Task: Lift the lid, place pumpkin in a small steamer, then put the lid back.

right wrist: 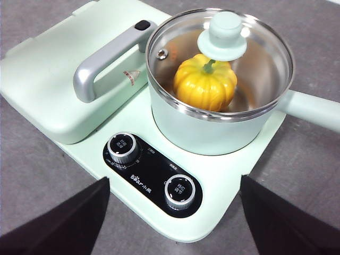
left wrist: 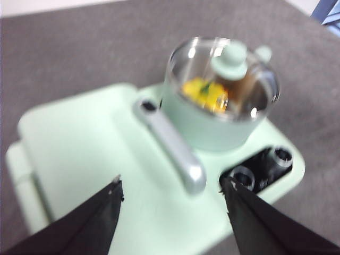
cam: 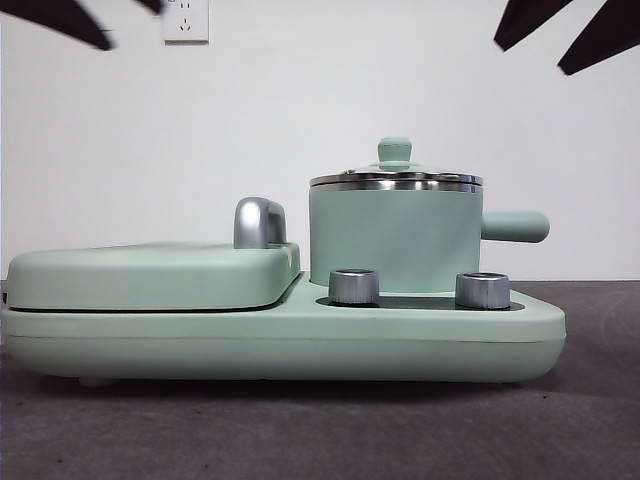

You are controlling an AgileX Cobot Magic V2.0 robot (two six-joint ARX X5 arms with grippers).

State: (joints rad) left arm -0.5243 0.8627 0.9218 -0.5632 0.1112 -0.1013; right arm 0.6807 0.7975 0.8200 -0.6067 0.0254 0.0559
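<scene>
Pumpkin [right wrist: 206,82], glossy yellow, sits inside mint-green steamer pot [right wrist: 212,127] under seated clear glass lid [right wrist: 223,50]. Both grippers [right wrist: 172,212] [left wrist: 171,197] hover wide-jawed, empty; best withdraw without bumping.

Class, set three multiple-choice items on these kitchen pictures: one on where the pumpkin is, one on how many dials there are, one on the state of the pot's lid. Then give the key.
1. Where is the pumpkin?
A. on the table
B. inside the pot
C. on the flat cover

2. How many dials sit on the black panel?
A. one
B. two
C. four

3. What state is the lid in?
A. on the pot
B. held by a gripper
C. lying on the table

Key: 1 B, it shows through the glass lid; 2 B, two silver dials show in the right wrist view; 3 A, its rim rests on the pot, with both grippers apart from it.
</scene>
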